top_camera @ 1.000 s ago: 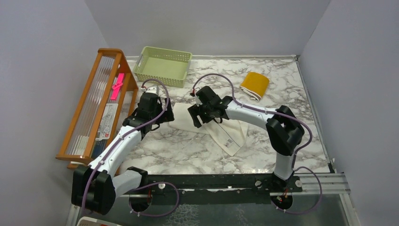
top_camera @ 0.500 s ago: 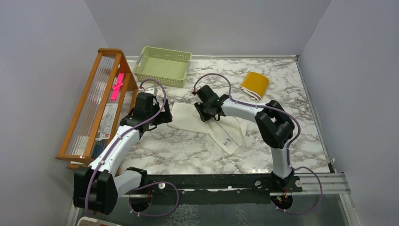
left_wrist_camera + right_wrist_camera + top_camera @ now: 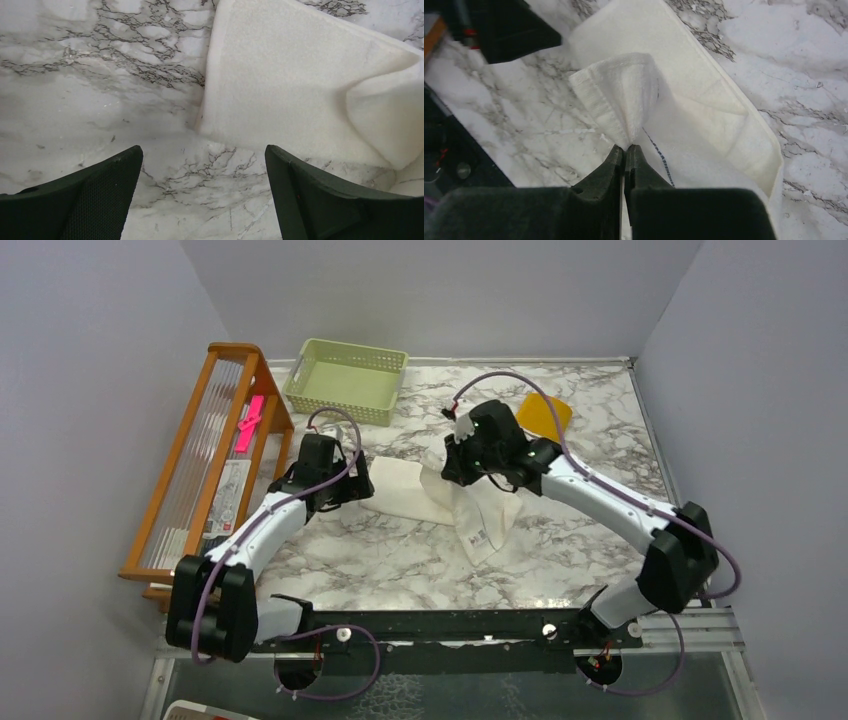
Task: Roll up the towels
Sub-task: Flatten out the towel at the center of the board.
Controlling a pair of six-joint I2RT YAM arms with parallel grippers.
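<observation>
The cream-white towel (image 3: 405, 492) lies crumpled on the marble table, left of centre. My right gripper (image 3: 450, 468) is shut on a pinched fold of it and holds that fold raised off the table; in the right wrist view the fingertips (image 3: 625, 148) meet on the cloth (image 3: 624, 95). At the towel's left edge my left gripper (image 3: 358, 485) sits low and open. The left wrist view shows bare marble between its fingers (image 3: 202, 150), with the towel's near corner (image 3: 280, 90) just ahead. The mustard-yellow towel (image 3: 543, 413) lies at the back right, partly hidden behind the right arm.
A pale green basket (image 3: 345, 380) stands at the back left. A wooden rack (image 3: 205, 465) with papers and a pink item runs along the left side. Grey walls close in the table on three sides.
The right gripper closed on the cream towel and swung right and up, lifting a fold. The left gripper lowered slightly by the towel's edge and stayed open.
</observation>
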